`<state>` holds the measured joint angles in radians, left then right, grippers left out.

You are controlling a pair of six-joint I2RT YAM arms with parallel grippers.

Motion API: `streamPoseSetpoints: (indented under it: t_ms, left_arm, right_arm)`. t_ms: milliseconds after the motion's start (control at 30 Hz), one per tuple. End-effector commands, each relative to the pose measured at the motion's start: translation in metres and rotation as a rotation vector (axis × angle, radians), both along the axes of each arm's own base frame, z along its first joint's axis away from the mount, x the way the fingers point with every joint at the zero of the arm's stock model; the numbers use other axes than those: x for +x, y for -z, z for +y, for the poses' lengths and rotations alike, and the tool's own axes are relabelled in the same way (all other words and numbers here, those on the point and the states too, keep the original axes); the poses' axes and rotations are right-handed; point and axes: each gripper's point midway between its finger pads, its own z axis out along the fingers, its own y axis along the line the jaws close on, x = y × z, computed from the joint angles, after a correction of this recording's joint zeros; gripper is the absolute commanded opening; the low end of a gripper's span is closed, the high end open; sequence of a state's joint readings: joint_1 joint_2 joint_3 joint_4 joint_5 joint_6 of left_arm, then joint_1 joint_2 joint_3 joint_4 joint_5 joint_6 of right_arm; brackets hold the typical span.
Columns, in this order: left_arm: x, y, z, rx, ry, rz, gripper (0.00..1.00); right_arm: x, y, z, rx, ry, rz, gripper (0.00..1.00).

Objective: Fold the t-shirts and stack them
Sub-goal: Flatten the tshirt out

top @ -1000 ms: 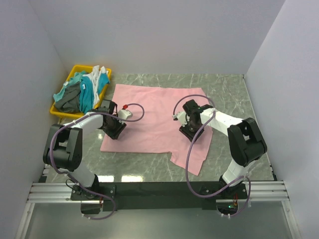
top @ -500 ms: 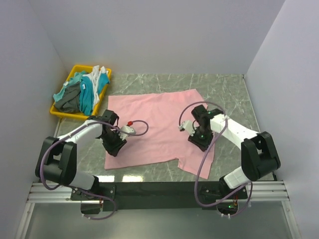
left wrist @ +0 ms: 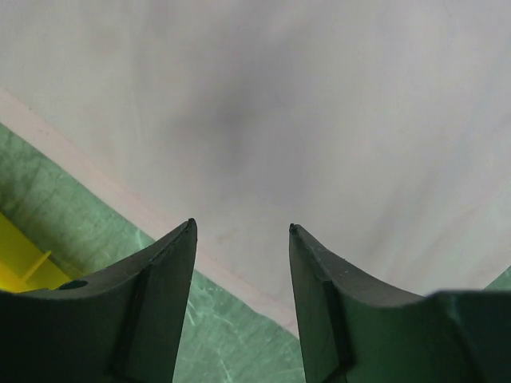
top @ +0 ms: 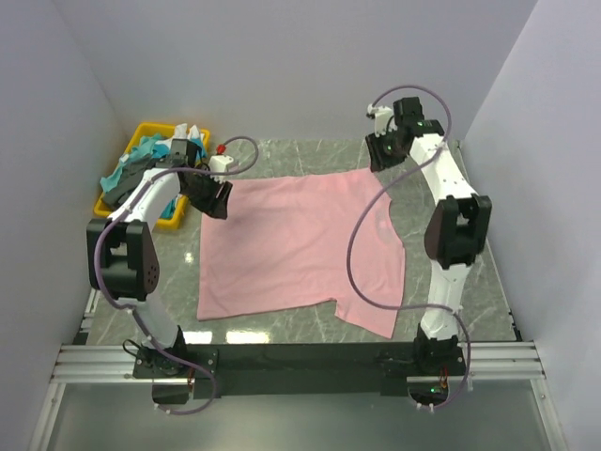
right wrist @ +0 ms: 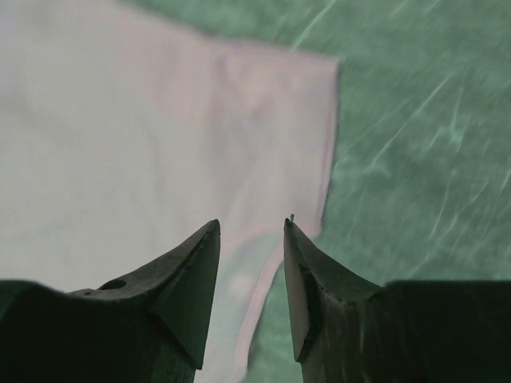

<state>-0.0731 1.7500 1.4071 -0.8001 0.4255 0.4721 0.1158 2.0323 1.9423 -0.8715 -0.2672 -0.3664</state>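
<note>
A light pink t-shirt lies spread flat in the middle of the marble table, one sleeve at the near right. My left gripper hovers at its far left corner. Its jaws are open and empty in the left wrist view, over the shirt's hem. My right gripper hangs above the far right corner. It is open with nothing between its fingers, and the shirt's corner lies below. Teal, grey and white t-shirts are piled in the bin.
The yellow plastic bin stands at the far left, right beside my left arm. White walls close in the table on the left, back and right. Bare green marble shows round the pink shirt.
Both grippers left the middle of the pink shirt and moved out to its far corners. The shirt slid slightly nearer and now lies flatter. The right arm rose high.
</note>
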Motion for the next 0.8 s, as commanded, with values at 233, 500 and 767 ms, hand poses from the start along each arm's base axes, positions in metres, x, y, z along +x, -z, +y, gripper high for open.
streamPoseSetpoints:
  t_ms: [233,500,767]
  left_arm:
    - [0.022,-0.007,-0.009,-0.043,-0.069,0.009,0.56]
    - [0.021,-0.005,-0.007,-0.035,-0.077,0.023,0.56]
    - [0.022,0.0,-0.005,-0.017,-0.075,0.022,0.56]
  right_arm:
    - [0.107,0.025,-0.003,0.085,0.215,-0.149,0.59]
    - [0.126,0.072,-0.008,0.052,0.244,-0.14,0.61]
    - [0.13,0.096,-0.003,0.055,0.251,-0.115,0.57]
